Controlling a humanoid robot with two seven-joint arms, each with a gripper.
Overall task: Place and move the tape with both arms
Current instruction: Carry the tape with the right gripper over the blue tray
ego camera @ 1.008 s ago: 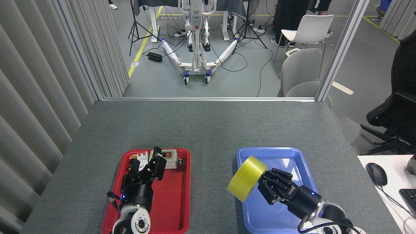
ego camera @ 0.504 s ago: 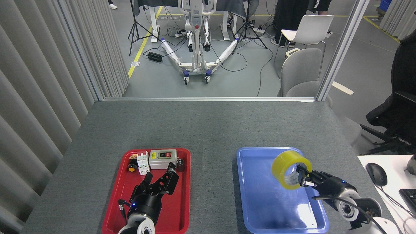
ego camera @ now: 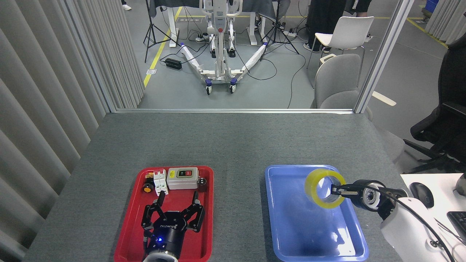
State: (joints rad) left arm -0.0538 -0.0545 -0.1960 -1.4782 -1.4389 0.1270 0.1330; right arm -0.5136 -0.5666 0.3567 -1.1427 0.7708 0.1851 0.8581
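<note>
The tape (ego camera: 320,189), a translucent yellow roll, hangs tilted on its edge over the right part of the blue tray (ego camera: 291,233), with its hole turned toward me. My right gripper (ego camera: 335,190) comes in from the right and is shut on the roll's right rim. My left gripper (ego camera: 175,211) hovers over the red tray (ego camera: 127,240), fingers spread open and pointing away from me, holding nothing.
At the far end of the red tray lie a grey switch box (ego camera: 182,178), a white breaker (ego camera: 159,181) and small parts. A mouse (ego camera: 421,194) sits on a white desk at the right. The grey table (ego camera: 233,142) stretches beyond both trays.
My right arm swung the tape from the blue tray's left edge to its right part and turned the roll's hole toward me. My left gripper drew back from the switch box and straightened, open.
</note>
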